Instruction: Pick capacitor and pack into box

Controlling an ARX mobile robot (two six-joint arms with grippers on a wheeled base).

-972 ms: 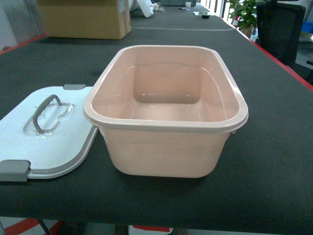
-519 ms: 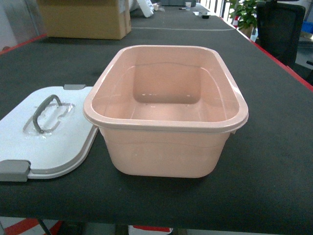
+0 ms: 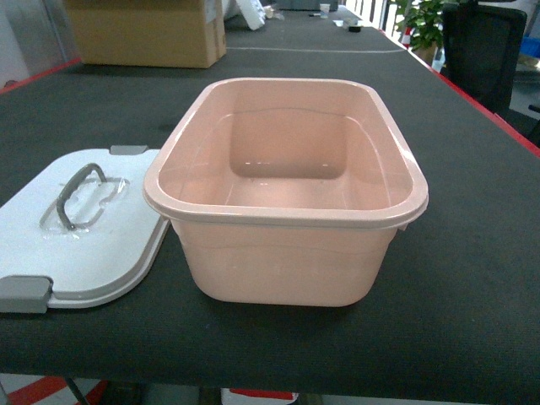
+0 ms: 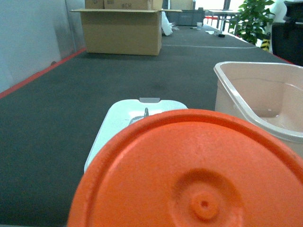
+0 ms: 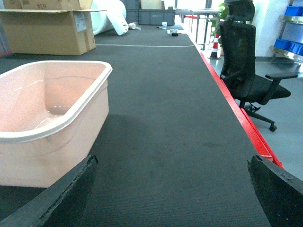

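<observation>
The box [image 3: 278, 213], a pale pink open tub, stands empty in the middle of the dark table. Its white lid [image 3: 101, 245] with a grey handle lies flat just left of it. In the left wrist view an orange round capacitor [image 4: 189, 179] fills the lower frame right before the camera, held off the table and hiding my left gripper's fingers. Past it show the lid [image 4: 118, 118] and the box rim [image 4: 236, 90]. My right gripper [image 5: 173, 189] is open and empty, short of the table's near edge, to the right of the box [image 5: 47, 132]. Neither gripper shows in the head view.
A brown cardboard carton [image 3: 148, 32] stands at the far left of the table. A black office chair [image 5: 246, 61] is beyond the table's red right edge [image 5: 241, 118]. A green plant [image 3: 422, 21] is at the far right.
</observation>
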